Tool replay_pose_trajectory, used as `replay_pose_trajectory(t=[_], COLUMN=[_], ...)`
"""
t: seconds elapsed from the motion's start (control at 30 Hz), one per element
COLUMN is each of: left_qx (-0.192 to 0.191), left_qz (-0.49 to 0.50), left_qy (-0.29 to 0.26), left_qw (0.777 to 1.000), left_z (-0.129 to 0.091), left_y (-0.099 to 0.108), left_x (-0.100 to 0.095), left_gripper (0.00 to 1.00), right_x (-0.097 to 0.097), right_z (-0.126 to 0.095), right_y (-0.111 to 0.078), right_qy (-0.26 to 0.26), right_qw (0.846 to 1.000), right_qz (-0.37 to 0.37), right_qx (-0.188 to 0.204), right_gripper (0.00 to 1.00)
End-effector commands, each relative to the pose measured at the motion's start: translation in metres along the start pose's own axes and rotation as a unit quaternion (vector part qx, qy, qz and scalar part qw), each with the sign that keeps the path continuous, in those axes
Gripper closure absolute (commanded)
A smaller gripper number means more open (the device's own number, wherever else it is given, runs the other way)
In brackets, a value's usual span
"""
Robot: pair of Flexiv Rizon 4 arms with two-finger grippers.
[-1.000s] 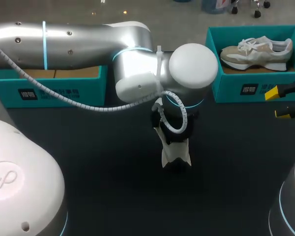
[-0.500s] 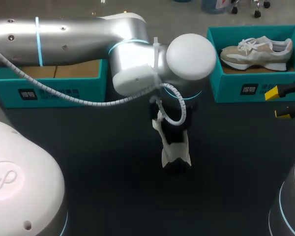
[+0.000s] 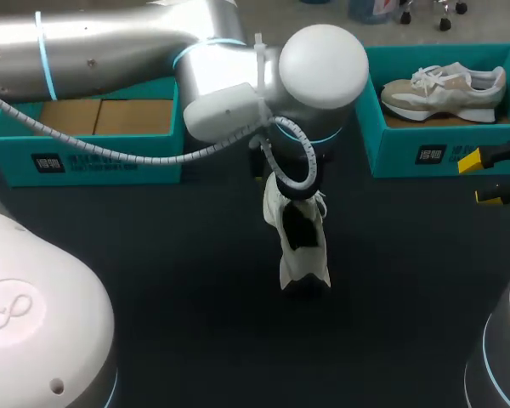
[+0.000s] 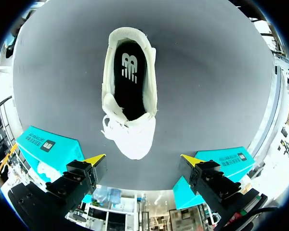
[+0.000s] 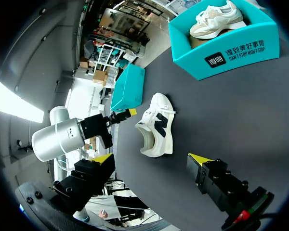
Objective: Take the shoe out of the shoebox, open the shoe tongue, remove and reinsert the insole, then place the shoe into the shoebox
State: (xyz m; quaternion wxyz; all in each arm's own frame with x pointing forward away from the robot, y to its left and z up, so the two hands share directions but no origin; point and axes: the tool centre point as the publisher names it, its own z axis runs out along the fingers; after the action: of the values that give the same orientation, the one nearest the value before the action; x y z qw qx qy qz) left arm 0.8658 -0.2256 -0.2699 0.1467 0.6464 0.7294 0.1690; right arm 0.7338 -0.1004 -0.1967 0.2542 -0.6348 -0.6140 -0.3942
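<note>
At mid-table, a white shoe stood on its sole on the dark table, apart from both teal boxes. The left arm came in from its side and hung over the shoe's front, hiding the toe from the head camera. From the left wrist camera the shoe lay lengthwise ahead of the left gripper, toe nearest and heel farthest. The jaws were spread wide, one yellow tip to each side. The toe sat just ahead of the gap between them, and neither finger touched it. The shoe's mouth gaped, with a dark insole showing flat inside. The right gripper sat at the table's right edge, just in front of the right box, well apart from the shoe. Its own camera showed the right gripper with jaws wide and gripping nothing, and the shoe out ahead of them on bare tabletop. A second shoe, beige and white, lay on its side in the right box. The left box sat at the far left, partly under the left arm, with brown card showing inside.
</note>
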Motion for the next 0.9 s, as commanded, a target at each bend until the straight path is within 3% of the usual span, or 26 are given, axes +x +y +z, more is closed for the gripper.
replay_pose_trajectory(t=[0.03, 0.13, 0.17, 0.27, 0.33, 0.53, 0.9], left_qx=[0.014, 0.021, 0.022, 0.033, 0.039, 0.069, 0.079], left_qz=[0.001, 0.004, 0.005, 0.011, 0.015, 0.041, 0.076], left_qy=[-0.006, -0.013, -0.015, -0.029, -0.029, -0.031, -0.032], left_qw=[1.0, 1.0, 1.0, 0.999, 0.999, 0.996, 0.993], left_z=[-0.006, -0.009, -0.01, -0.01, -0.008, -0.001, 0.014], left_y=[0.02, 0.027, 0.028, 0.029, 0.029, 0.021, 0.003], left_x=[0.013, 0.013, 0.013, 0.012, 0.01, 0.003, -0.014], left_gripper=[0.0, 0.0, 0.09, 0.56, 1.0, 1.0, 1.0], right_x=[0.001, 0.001, 0.001, 0.001, 0.001, 0.001, 0.001], right_z=[0.0, 0.0, 0.0, 0.0, 0.0, 0.0, 0.0], right_y=[-0.001, -0.001, -0.001, -0.001, -0.001, -0.001, -0.001], right_qy=[-0.002, -0.002, -0.002, -0.002, -0.002, -0.002, -0.002], right_qw=[1.0, 1.0, 1.0, 1.0, 1.0, 1.0, 1.0], right_qz=[0.001, 0.001, 0.001, 0.001, 0.001, 0.001, 0.001], right_qx=[0.0, 0.0, 0.0, 0.0, 0.0, 0.0, 0.0], right_gripper=[0.0, 0.0, 0.0, 0.0, 0.0, 0.0, 0.0])
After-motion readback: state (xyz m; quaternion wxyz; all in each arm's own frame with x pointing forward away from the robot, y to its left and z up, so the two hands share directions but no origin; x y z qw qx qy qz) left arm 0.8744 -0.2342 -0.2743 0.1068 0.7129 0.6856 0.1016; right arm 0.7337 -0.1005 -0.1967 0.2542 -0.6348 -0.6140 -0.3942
